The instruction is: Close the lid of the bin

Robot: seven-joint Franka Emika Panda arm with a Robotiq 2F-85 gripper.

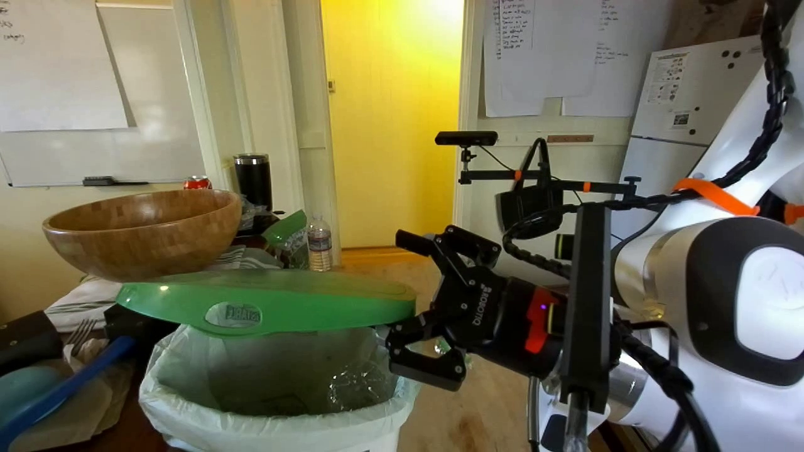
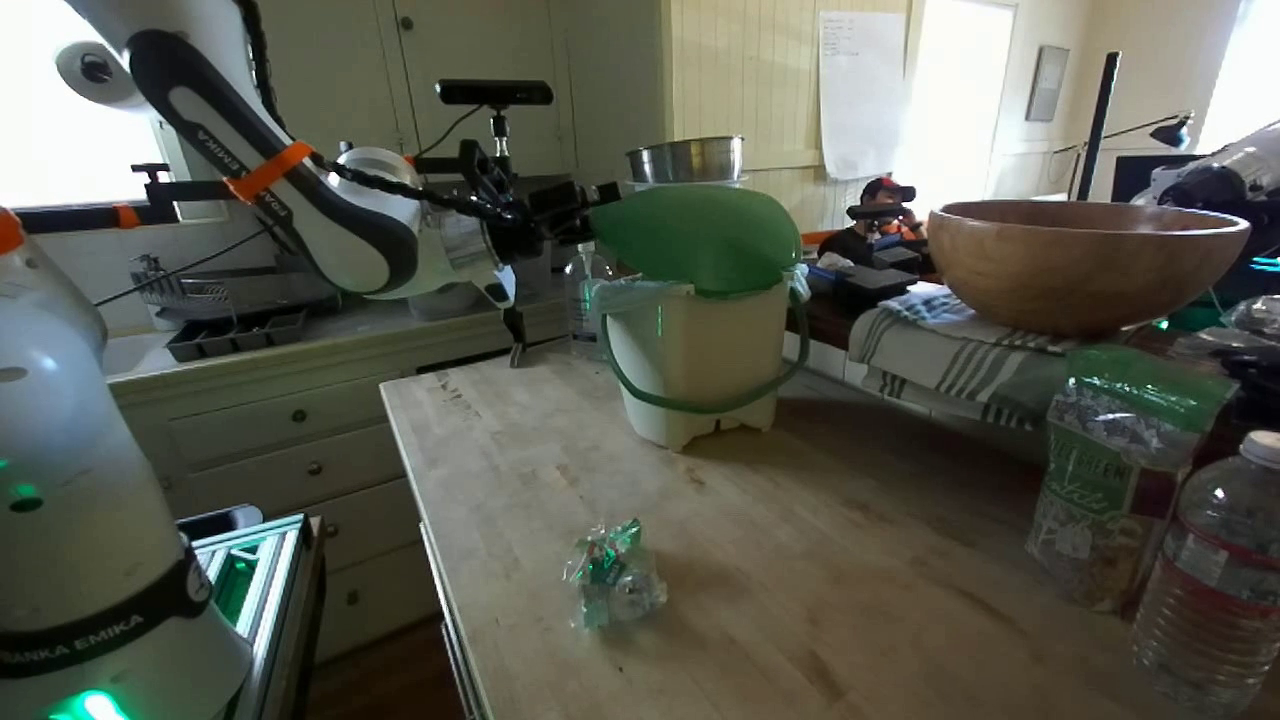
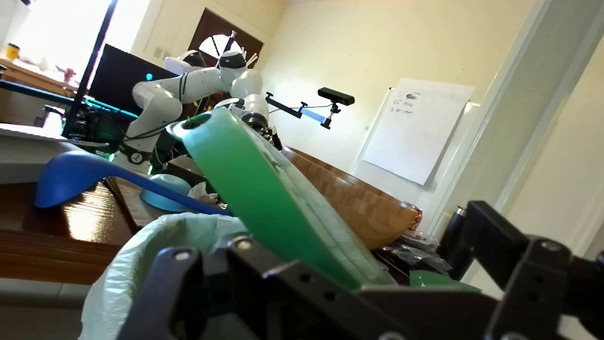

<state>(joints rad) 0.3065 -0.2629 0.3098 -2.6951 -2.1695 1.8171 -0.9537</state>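
Note:
The green lid (image 1: pixel 270 301) is raised over the white bin (image 2: pixel 700 350), tilted, so the bin's mouth shows beneath it in an exterior view. A pale bag liner (image 1: pixel 276 430) hangs over the bin's rim. My gripper (image 1: pixel 399 287) is at the lid's end, its fingers spread wide. The lower finger (image 1: pixel 427 370) lies close under that end; whether it touches cannot be told. In the wrist view the lid (image 3: pixel 264 198) slants up from behind the near finger (image 3: pixel 165 283), with nothing clamped. Part of the gripper is hidden behind the lid in an exterior view.
A wooden bowl (image 1: pixel 144 232) stands right beside the lid on a striped towel (image 2: pixel 950 350). A blue ladle (image 1: pixel 69 389) lies near the bin. On the wooden top are a crumpled wrapper (image 2: pixel 615 575), a snack bag (image 2: pixel 1120 480) and a water bottle (image 2: pixel 1215 570).

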